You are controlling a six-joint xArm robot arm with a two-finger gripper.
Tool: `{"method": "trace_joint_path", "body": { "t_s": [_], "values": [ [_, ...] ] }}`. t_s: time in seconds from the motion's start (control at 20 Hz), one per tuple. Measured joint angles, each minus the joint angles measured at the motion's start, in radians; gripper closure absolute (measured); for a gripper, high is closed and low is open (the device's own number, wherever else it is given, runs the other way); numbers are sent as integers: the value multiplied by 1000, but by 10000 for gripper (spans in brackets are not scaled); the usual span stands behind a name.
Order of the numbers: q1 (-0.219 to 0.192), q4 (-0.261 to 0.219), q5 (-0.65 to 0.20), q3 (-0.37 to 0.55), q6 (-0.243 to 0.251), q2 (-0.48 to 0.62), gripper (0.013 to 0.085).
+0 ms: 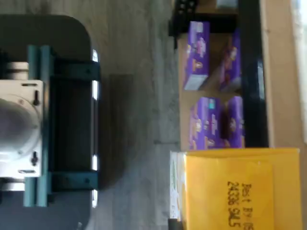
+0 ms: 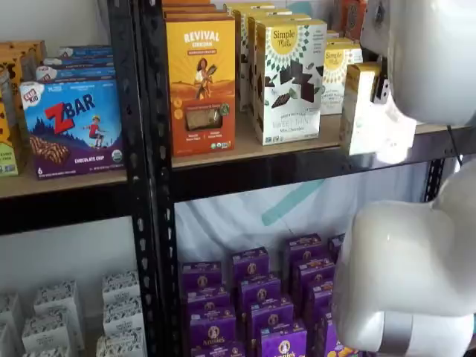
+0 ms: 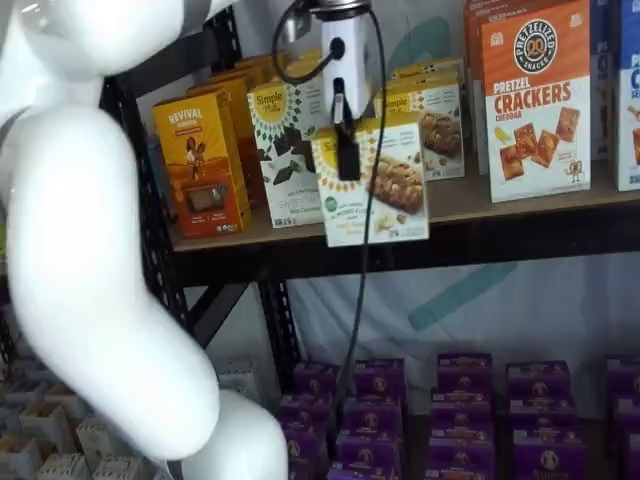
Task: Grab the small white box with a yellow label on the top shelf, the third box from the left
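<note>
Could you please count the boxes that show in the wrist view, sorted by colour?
Purple boxes: 4
small white box, showing its yellow top: 1
Total: 5

in a shelf view the white arm [image 2: 416, 275] hides the right end of the top shelf [image 2: 253, 152] and part of the small white box [image 2: 357, 104]; the fingers [image 3: 347, 150] show as one dark strip over the box front, their gap impossible to judge; a cable [image 3: 370, 200] crosses the label; in the wrist view the yellow carton top [image 1: 235, 189] is blurred and cut off by the edge, its printed date only partly legible; the purple boxes [image 1: 211, 86] are too blurred to read.
</note>
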Motion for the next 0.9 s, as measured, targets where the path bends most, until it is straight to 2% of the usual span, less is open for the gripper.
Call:
{"method": "trace_joint_path", "body": {
  "t_s": [0.4, 0.9],
  "values": [
    [65, -3, 89, 89, 69, -134, 610],
    [115, -2, 139, 139, 123, -210, 610]
  ]
}}
